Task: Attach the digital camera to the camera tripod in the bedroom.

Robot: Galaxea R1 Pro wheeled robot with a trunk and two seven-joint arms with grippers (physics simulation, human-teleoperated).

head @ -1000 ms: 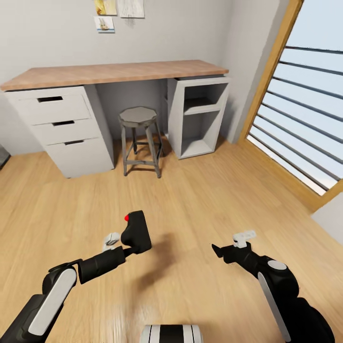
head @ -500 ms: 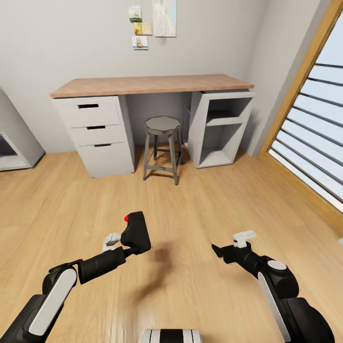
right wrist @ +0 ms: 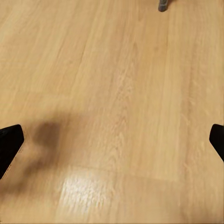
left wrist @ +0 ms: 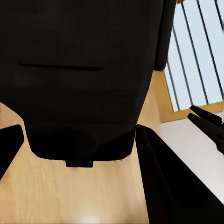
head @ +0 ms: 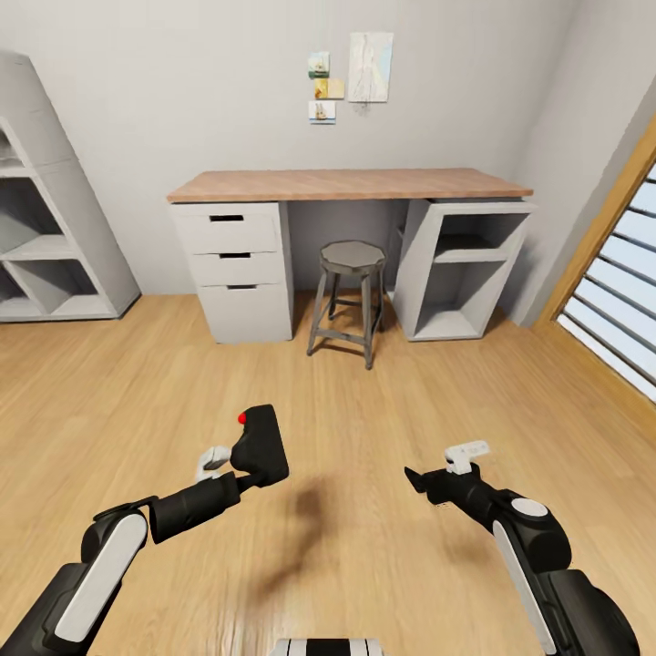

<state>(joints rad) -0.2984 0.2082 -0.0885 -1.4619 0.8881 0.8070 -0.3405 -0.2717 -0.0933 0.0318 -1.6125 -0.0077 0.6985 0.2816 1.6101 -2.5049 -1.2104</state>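
My left gripper (head: pixel 248 472) is shut on the digital camera (head: pixel 262 445), a small matte-black body with a red round button (head: pixel 242 417) on top, held above the light wood floor. In the left wrist view the camera body (left wrist: pixel 84 70) sits between the two dark fingers (left wrist: pixel 172 186). My right gripper (head: pixel 421 478) hangs over the floor to the right. Its fingertips (right wrist: pixel 9 144) stand far apart with nothing between them, so it is open. The camera tripod is out of view.
Against the far wall stands a wood-topped desk (head: pixel 346 184) with white drawers (head: pixel 239 269), an open side cabinet (head: pixel 460 273) and a grey stool (head: pixel 351 260) under it. A white cube shelf (head: pixel 46 246) is at the left, a wooden-framed slatted door (head: pixel 620 337) at the right.
The whole picture has shifted: the desk and stool now sit further right and farther off, and the white shelf has come into view at the left. Both arms hold the same pose.
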